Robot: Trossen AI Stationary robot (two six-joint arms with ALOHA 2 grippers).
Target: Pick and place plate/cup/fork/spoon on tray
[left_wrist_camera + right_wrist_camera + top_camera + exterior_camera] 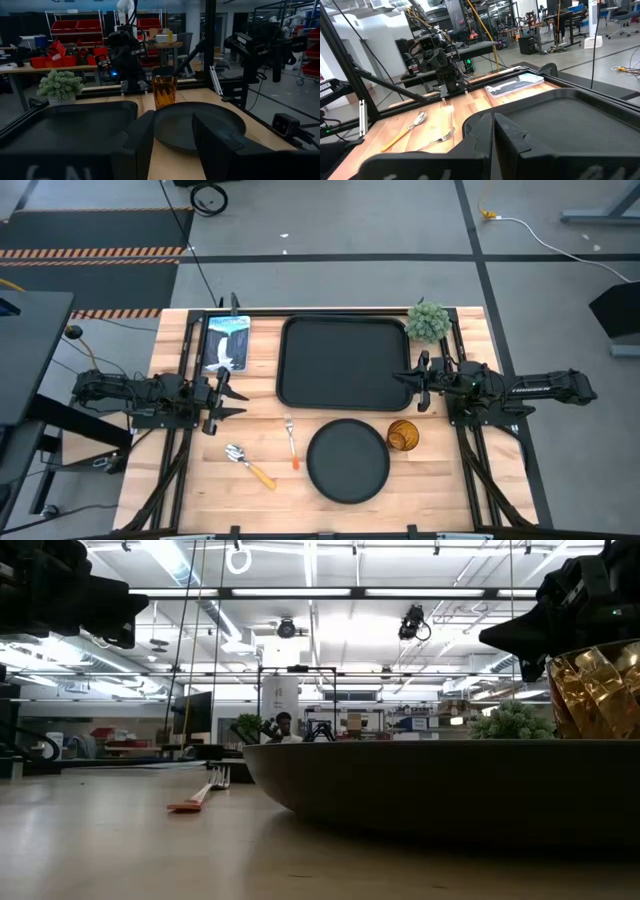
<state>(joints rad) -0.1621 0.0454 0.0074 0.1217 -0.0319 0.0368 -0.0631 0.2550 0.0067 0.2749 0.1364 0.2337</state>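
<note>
The black tray [345, 362] lies at the table's far middle. The round black plate [348, 461] lies on the table near the front edge, with the amber cup [403, 436] standing upright at its right. The fork [291, 442] lies left of the plate, and the spoon [248, 464] lies farther left. My left gripper [238, 402] hovers left of the tray, open and empty; it also shows in the left wrist view [172, 120]. My right gripper [397, 376] hovers at the tray's right edge, shut and empty; it also shows in the right wrist view [493, 117].
A small green potted plant [428, 321] stands at the tray's far right corner. A flat printed booklet [226, 342] lies left of the tray at the far left. Bare wood shows between the spoon and the left arm.
</note>
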